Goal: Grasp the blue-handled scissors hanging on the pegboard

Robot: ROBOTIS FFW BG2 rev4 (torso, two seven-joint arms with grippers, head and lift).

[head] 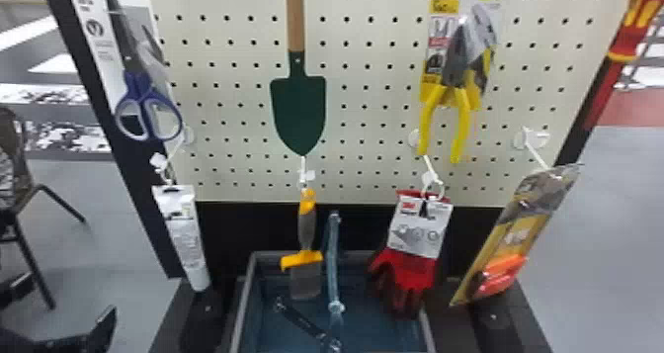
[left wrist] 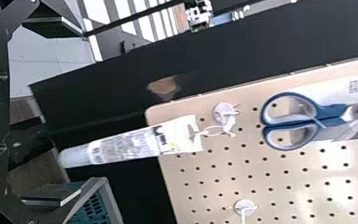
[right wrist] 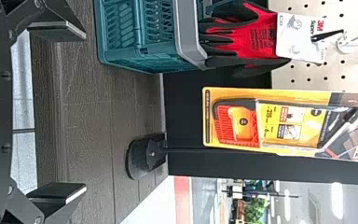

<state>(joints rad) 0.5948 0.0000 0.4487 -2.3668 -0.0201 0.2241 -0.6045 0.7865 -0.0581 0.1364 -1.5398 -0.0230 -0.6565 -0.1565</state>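
Hanging at the upper left of the head view, on the pegboard [head: 237,129]: the blue-handled scissors [head: 148,110], blades up, finger loops down, against a pale printed card [head: 99,45]. Pictured at the lower left of the same frame: the left gripper [head: 73,293], below and to the left of the scissors, well apart from them. Standing wide open in the left wrist view, the jaws of the left gripper [left wrist: 81,112], with nothing between them. Out ahead of those jaws, well beyond their reach in that view: the scissors, loops nearer than blades, untouched. Hanging just below the scissors: a white tube [head: 183,238]. Also spread wide and empty, in the right wrist view: the jaws of the right gripper [right wrist: 85,112]. On display elsewhere in the head view: a green shovel [head: 298,110] at upper centre, yellow-handled pliers [head: 462,124] at upper right, a scraper [head: 306,273] at lower centre, red gloves [head: 412,273] to its right, and a yellow package [head: 514,233] at lower right.
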